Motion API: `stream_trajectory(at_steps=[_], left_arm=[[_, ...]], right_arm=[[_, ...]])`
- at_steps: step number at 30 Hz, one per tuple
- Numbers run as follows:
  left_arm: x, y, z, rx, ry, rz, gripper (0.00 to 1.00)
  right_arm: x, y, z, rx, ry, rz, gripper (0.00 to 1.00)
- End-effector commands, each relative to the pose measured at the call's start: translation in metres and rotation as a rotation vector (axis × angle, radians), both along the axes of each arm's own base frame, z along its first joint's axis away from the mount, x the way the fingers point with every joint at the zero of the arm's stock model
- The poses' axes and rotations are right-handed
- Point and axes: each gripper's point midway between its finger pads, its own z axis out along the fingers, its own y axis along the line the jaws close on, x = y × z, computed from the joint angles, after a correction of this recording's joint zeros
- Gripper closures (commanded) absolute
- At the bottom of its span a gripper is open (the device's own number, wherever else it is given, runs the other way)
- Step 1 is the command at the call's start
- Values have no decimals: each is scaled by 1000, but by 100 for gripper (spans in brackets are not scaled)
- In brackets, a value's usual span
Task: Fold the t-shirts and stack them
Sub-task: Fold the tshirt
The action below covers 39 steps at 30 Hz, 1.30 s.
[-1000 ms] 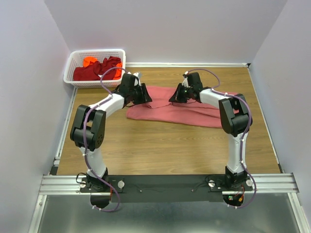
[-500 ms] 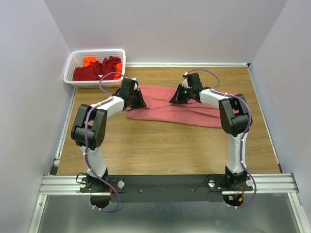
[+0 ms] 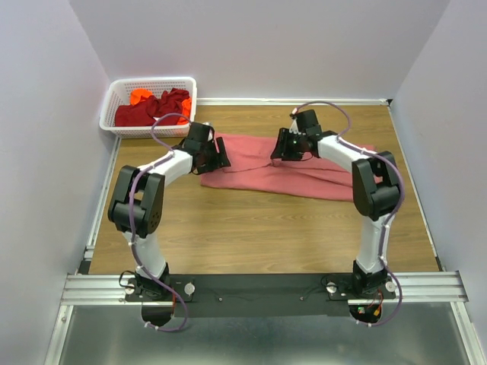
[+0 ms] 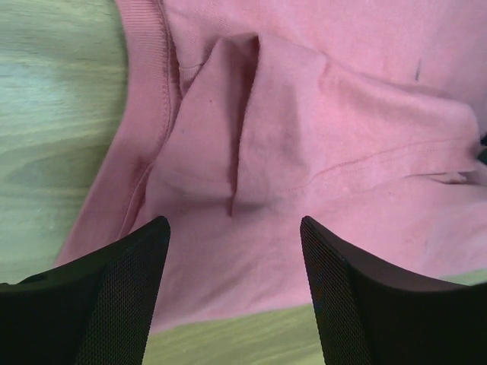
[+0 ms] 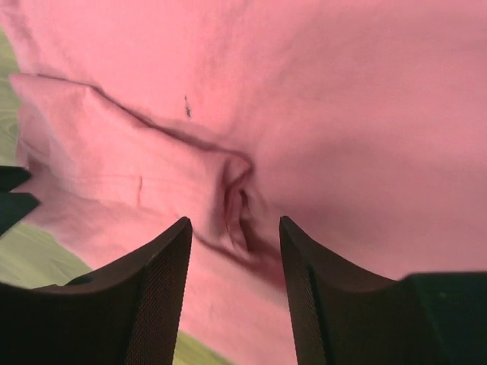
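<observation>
A salmon-pink t-shirt (image 3: 304, 179) lies partly folded and rumpled across the middle of the wooden table. My left gripper (image 3: 222, 157) hovers at its left end, near the collar (image 4: 148, 68). Its jaws stand open over the cloth (image 4: 319, 129), with nothing between them (image 4: 233, 224). My right gripper (image 3: 276, 150) is over the shirt's upper middle. It is open too (image 5: 234, 220), with a small pinched-up ridge of cloth (image 5: 240, 201) standing free between its fingers. A dark red t-shirt (image 3: 144, 112) and a bright orange one (image 3: 140, 96) lie bunched in the basket.
A white lattice basket (image 3: 114, 95) sits at the back left corner of the table. Bare wood (image 3: 259, 228) runs between the pink shirt and the arm bases. Walls close in the table on the left, back and right.
Both grippers have opened and let go of the pink cloth. The right gripper has shifted slightly right and back; the left gripper has also shifted and come down a little.
</observation>
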Motion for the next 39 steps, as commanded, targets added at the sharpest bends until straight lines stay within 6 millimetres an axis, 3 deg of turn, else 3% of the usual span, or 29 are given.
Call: stream_trajectory(at_steps=[1,7,10,11,12,17,26,39], left_arm=[[7,13,54,28,-123,40,22],[-4,16,63,73,-152,13,30],[-11,15,48,80,-119,-9,38],[-16,16,38,83,-96,-15,39],[-17,16,31,84,-85,-18,45],[-23,22,-4,125,-23,-8,51],[-44,39,-48,183,83,15,57],[-50,46,-44,193,72,21,57]], right_arm=[[-2,-46,42,-176,-86,-64,37],[-47,-108,51,-268,-56,-197,25],[-67,-142,48,-262,-19,-301,24],[-74,-142,47,-219,6,-305,24],[-76,-155,47,-206,17,-343,24],[-101,-170,26,-155,102,-397,25],[-106,-189,3,-139,127,-488,31],[-84,-220,-14,-192,116,-538,34]])
